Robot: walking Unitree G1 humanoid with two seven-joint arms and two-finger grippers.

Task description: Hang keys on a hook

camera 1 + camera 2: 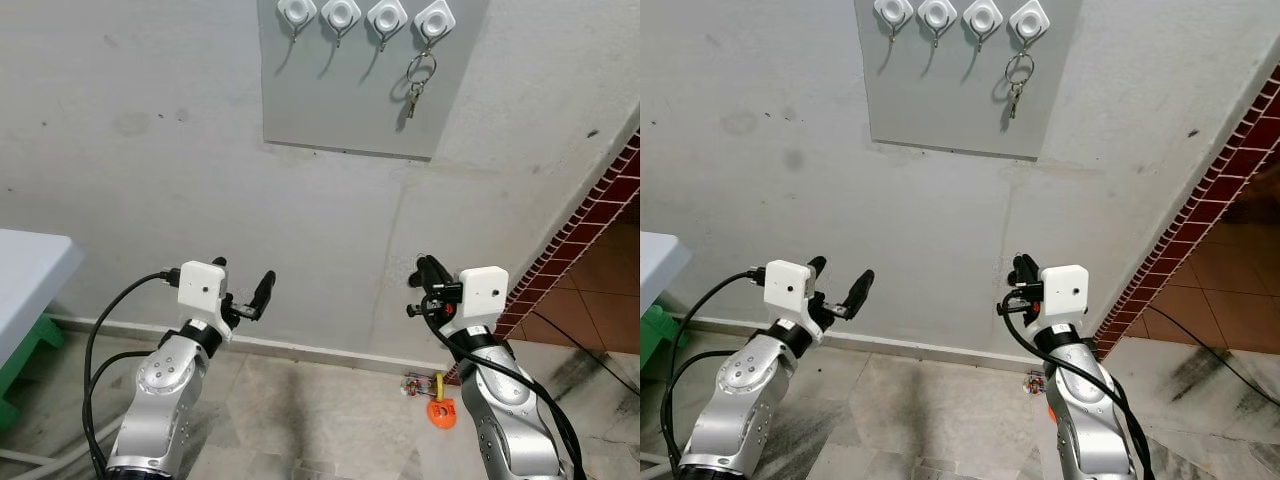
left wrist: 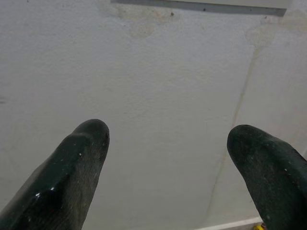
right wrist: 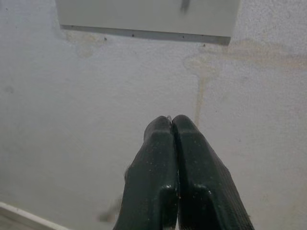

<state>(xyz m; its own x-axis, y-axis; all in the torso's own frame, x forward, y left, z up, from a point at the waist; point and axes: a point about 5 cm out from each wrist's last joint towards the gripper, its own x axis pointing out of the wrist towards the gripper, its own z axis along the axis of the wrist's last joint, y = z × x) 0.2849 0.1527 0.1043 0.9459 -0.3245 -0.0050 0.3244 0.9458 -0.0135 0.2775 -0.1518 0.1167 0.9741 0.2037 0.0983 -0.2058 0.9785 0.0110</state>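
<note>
the right gripper (image 1: 424,268) sits in the lower right of the head view, its two black fingers (image 3: 178,167) clenched flat against each other with nothing visible between them. the left gripper (image 1: 243,285), in the lower left, is released, its fingers (image 2: 72,172) spread wide with bare wall between them. both point at the grey wall (image 1: 150,150) and touch nothing.

the keys (image 1: 416,88) hang on a ring from the rightmost hook (image 1: 435,19) of four white hooks along a grey panel (image 1: 330,100) at the top centre of the frame. the panel's top edge and the upper parts of the hooks are cut off. in the right wrist view only the panel's bottom strip shows, with a dark blur at its top edge that is too soft to identify.

on the floor, low right, lies a small orange object (image 1: 441,411) beside some coloured bits too small to make out. a red tiled strip (image 1: 590,215) runs diagonally at the right edge, and a pale tabletop (image 1: 25,270) with a green leg is cut off at the left edge. no writing is legible anywhere.
</note>
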